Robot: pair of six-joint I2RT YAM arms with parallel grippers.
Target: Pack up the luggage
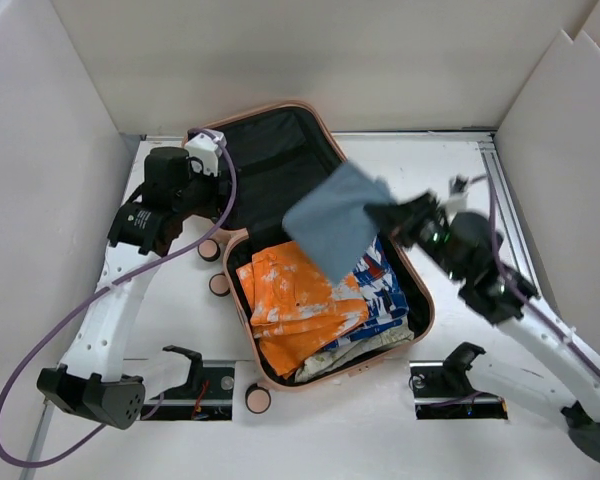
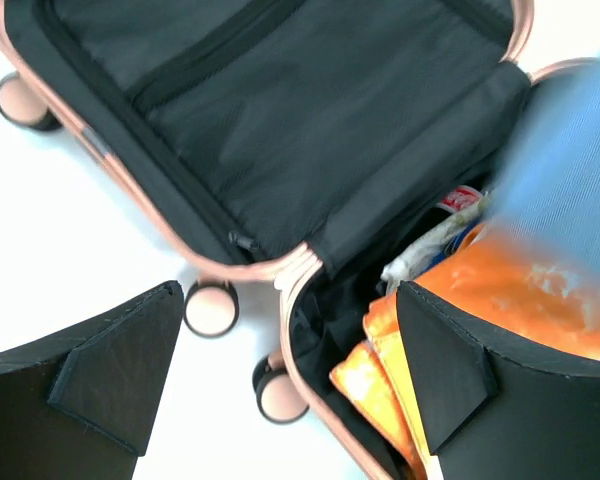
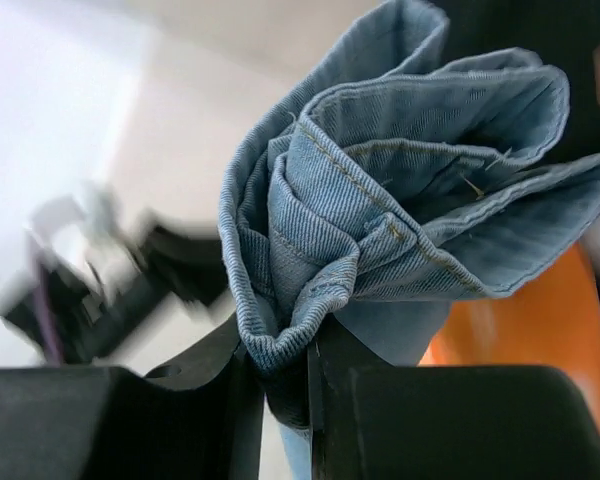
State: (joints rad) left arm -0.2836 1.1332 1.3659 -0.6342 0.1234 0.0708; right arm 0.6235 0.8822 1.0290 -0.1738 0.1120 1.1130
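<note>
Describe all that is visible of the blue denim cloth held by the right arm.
The denim cloth is pale blue twill with stitched hems, folded and bunched into several layers. The right pincer is shut on one bunched edge; the rest hangs in the air above the open luggage, partly over the orange garment. Nothing but the pincer seems to touch it.

We see a folded blue denim cloth (image 1: 335, 225) hanging above an orange garment (image 1: 295, 300). Beside the orange one lies a blue-and-white patterned garment (image 1: 385, 295). The desk (image 1: 330, 430) is white.
</note>
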